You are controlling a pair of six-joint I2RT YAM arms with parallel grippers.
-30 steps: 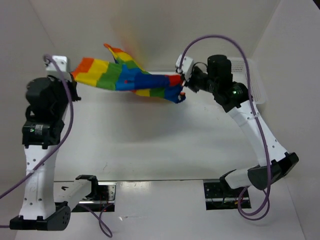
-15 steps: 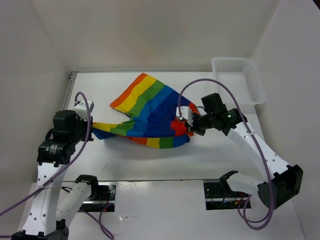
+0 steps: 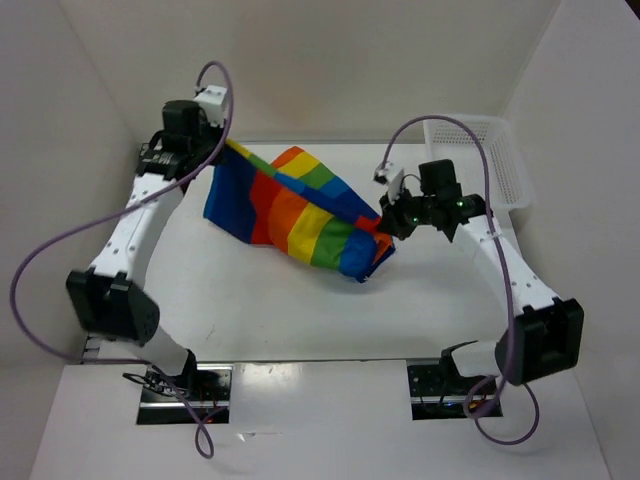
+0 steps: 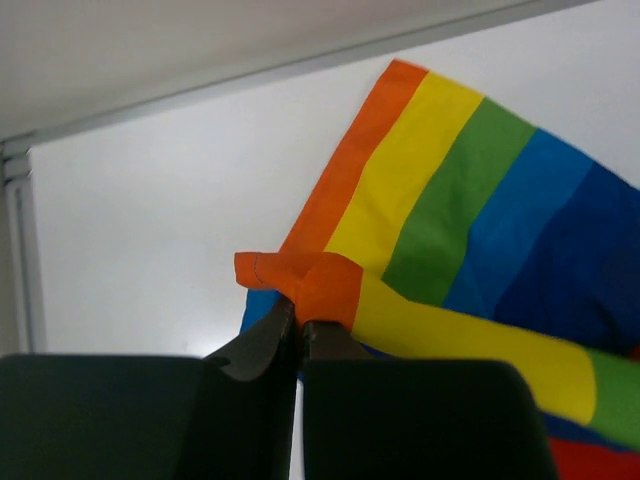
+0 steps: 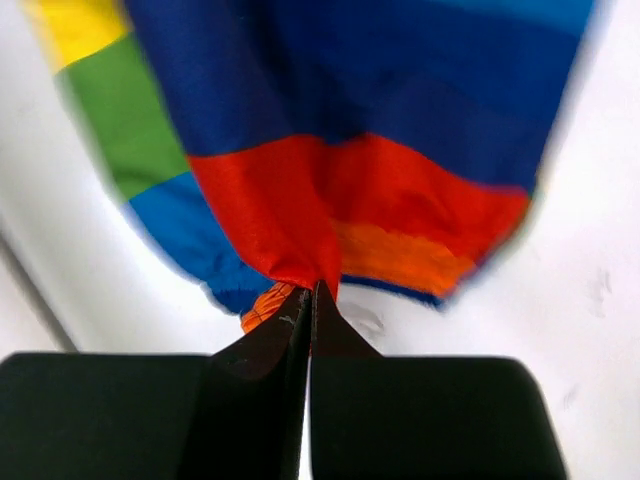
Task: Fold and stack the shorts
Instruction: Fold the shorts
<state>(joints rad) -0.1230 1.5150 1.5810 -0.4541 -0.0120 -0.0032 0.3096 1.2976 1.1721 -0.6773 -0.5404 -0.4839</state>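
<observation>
The right hand (image 3: 385, 226) is the nearer of the two, over the middle-right of the white tabletop (image 3: 300, 310). It is clenched on the shorts (image 3: 295, 215). In the right wrist view its two dark fingers (image 5: 270, 345) meet in a thin point (image 5: 308, 300) and pinch a gathered fold of red cloth. From that pinch the shorts (image 5: 350, 130) fan out away from the hand in bands of red, deep blue, green and yellow. A scrap of orange shows just beside the fingertips. The outer edges of the cloth are blurred there.

From above, the shorts hang as a slack, sagging sheet stretched between the two hands, running from the right hand up and left to the far hand. The fabric looks thin and soft, with a matte surface and loose folds. Its stripes are broad and straight: blue, red, orange, yellow and green. The lowest blue edge droops close to the tabletop near the right hand; whether it touches I cannot tell.

Farther back on the left, the left hand (image 3: 226, 147) is also clenched on the shorts. The left wrist view shows its closed tips (image 4: 298, 325) gripping an orange corner with a stitched hem, and the striped cloth (image 4: 480, 200) spreads up and to the right of them.

At the far right edge stands a white plastic basket (image 3: 503, 165) with mesh walls, apart from the shorts.
</observation>
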